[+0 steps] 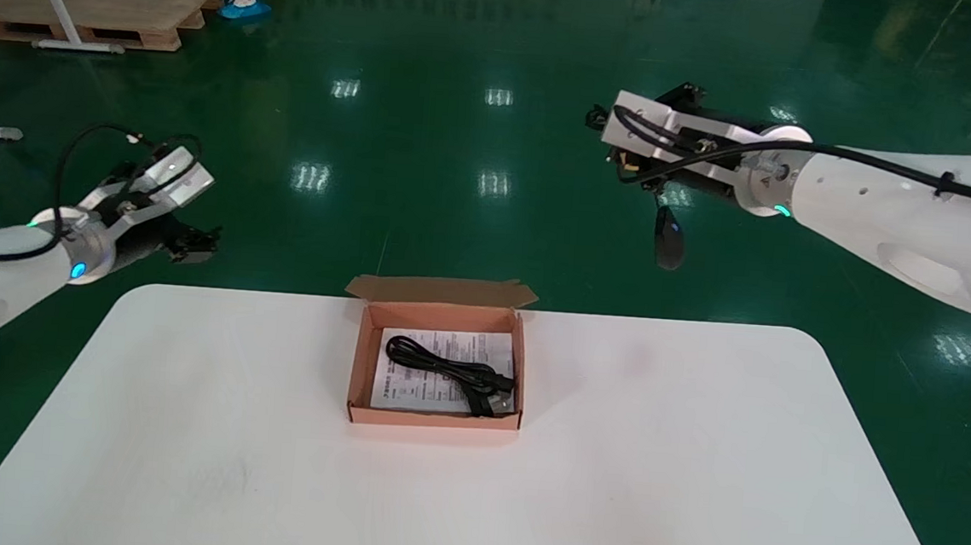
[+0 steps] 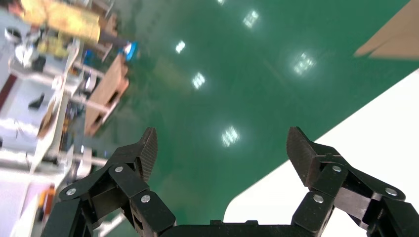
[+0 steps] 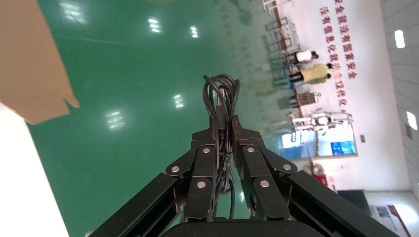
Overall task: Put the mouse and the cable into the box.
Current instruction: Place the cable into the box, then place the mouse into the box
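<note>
Against green floor (image 1: 454, 236) the mouse (image 1: 669, 238) is showing dimly, hanging by cord (image 3: 221, 91) pinched in the right gripper's (image 3: 225, 121) fingers; the box (image 1: 357, 358) is holding the cable (image 1: 445, 368); the left gripper's (image 2: 222, 136) fingers are gaping, far left.

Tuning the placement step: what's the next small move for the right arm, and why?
Probably swing the right pincer, shut on the cord bundle with the mouse dangling below, toward the box: it hangs beyond the table edge, and the cable already lies inside. Left pincer is open, parked left.
</note>
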You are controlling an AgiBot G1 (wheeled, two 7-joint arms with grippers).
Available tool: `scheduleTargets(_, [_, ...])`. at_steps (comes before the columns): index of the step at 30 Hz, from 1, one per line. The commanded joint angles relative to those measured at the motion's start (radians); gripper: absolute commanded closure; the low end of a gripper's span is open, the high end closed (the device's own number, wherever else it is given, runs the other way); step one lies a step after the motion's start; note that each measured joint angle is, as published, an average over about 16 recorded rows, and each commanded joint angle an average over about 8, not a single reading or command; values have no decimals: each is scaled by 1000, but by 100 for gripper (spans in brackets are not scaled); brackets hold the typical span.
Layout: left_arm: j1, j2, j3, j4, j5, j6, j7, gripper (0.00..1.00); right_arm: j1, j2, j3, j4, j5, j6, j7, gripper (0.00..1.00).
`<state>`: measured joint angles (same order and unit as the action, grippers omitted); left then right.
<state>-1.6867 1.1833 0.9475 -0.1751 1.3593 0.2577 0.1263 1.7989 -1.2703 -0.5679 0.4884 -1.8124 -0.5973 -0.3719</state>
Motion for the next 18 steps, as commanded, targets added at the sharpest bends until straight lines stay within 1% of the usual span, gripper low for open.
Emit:
scheduleTargets(1, [-2,-7,-1,27,-1,-14,-19,0,-7,-6,-3,6,2,-14,3,100])
scheduleTargets(6, [-14,4,8,53,11,-11,-38,0,-29,-33,-18,44,4,-65,26,100])
scheduleTargets(11, [-19,8,14,60,18,-10,-49,0,-60,-72,-45,111,14,-96,51,100])
scheduleTargets(15, [-19,9,18,60,23,-10,-57,0,-95,-90,-100,205,35,-104,77,100])
scheduleTargets(18, [-20,8,20,59,26,-10,-62,0,-123,-94,-165,286,50,-97,104,100])
